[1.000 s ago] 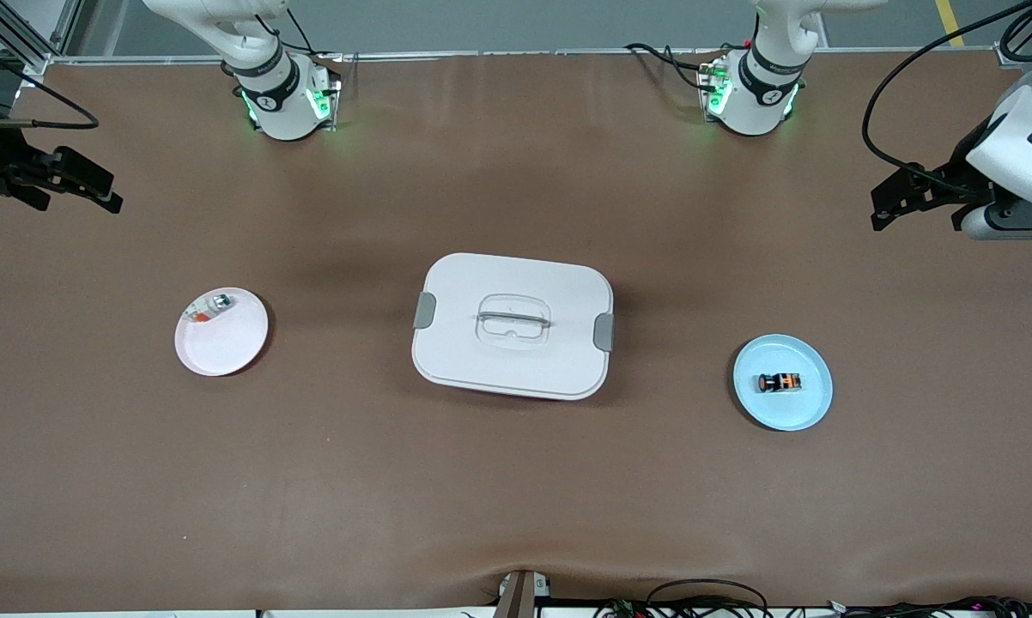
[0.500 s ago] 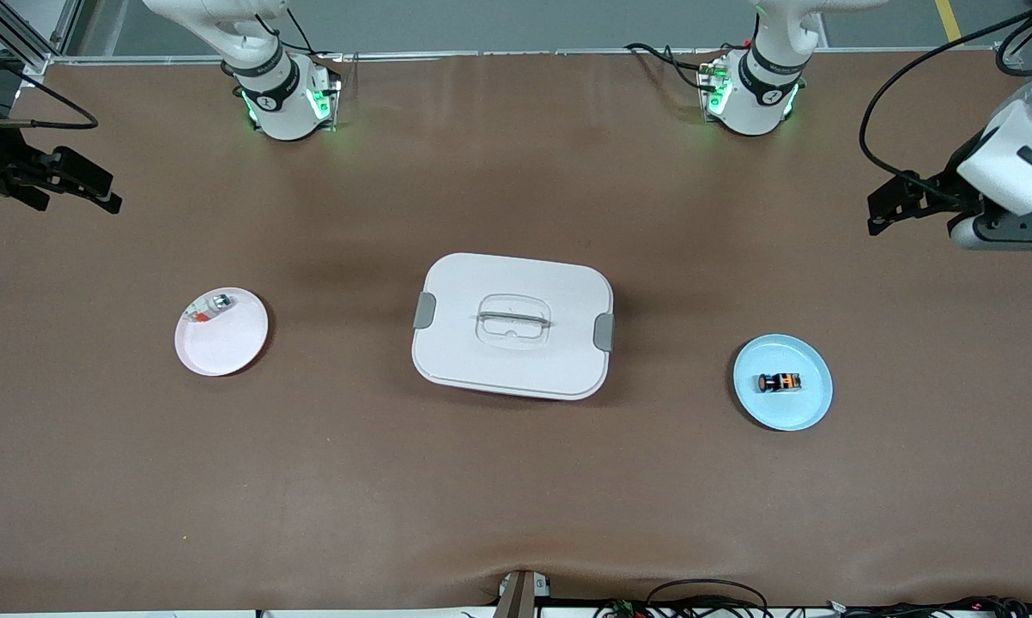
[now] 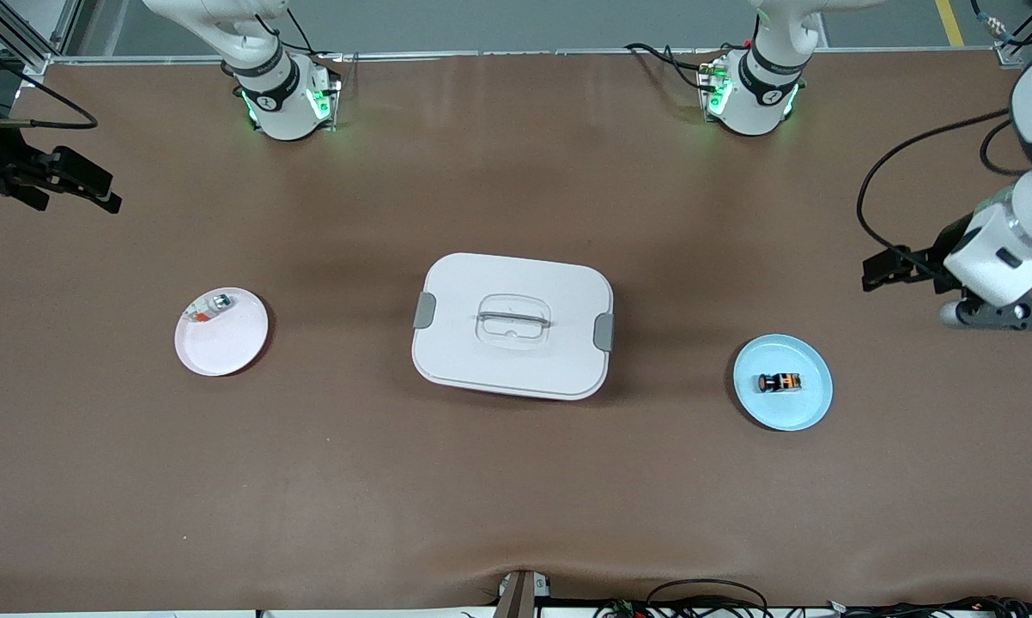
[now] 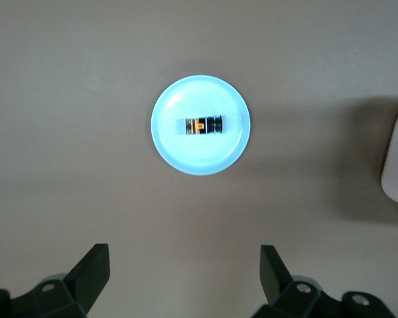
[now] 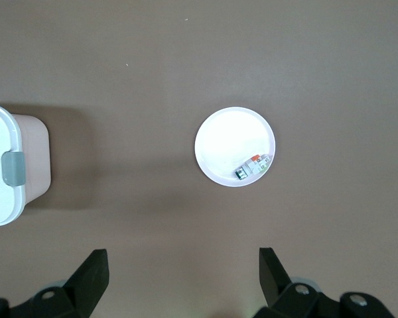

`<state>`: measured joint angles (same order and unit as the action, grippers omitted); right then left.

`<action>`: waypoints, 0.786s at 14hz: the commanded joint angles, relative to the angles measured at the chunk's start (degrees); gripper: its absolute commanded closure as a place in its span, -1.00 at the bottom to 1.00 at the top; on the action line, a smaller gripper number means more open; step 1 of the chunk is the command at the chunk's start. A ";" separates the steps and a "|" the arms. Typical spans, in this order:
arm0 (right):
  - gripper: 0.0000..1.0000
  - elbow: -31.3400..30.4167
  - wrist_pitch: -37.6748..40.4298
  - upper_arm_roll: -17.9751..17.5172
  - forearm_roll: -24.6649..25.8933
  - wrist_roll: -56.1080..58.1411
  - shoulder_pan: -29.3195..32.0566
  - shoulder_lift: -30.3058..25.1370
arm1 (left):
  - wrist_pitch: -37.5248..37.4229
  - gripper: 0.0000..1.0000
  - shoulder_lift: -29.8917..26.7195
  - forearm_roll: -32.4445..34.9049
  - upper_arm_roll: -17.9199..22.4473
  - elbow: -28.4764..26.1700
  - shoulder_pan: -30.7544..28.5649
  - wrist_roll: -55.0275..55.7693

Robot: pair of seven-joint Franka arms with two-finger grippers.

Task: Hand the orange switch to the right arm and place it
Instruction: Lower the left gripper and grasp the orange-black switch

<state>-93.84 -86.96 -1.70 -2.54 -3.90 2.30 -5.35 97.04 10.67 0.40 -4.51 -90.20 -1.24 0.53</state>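
The orange switch (image 3: pixel 780 382) lies on its side in the middle of a light blue plate (image 3: pixel 752 403) toward the left arm's end of the table. In the left wrist view the switch (image 4: pixel 203 125) and the plate (image 4: pixel 199 158) lie well apart from my left gripper (image 4: pixel 184 271), which is open and empty. In the front view my left gripper (image 3: pixel 878 270) is up over bare table beside the plate. My right gripper (image 3: pixel 95 190) waits over the table's right arm end, open and empty (image 5: pixel 184 275).
A white lidded box (image 3: pixel 512 324) with grey latches stands mid-table. A white plate (image 3: pixel 224 348) holding a small silver-white-and-red piece (image 3: pixel 211 306) lies toward the right arm's end; the plate (image 5: pixel 225 142) and piece (image 5: pixel 253 165) show in the right wrist view.
My left arm has swung down over the table toward the blue plate, its gripper staying open. The right arm, switch and plates have not moved.
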 commanded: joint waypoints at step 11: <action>-1.00 -1.52 -0.75 0.03 -0.63 -0.23 0.25 -1.50 | 32.41 -1.00 13.57 1.45 0.11 -13.86 0.45 -1.32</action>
<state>-94.07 -87.10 -1.64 -2.54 -3.90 2.31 -5.45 126.09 22.89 0.96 -4.54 -102.85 -0.80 0.00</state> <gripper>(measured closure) 0.000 0.000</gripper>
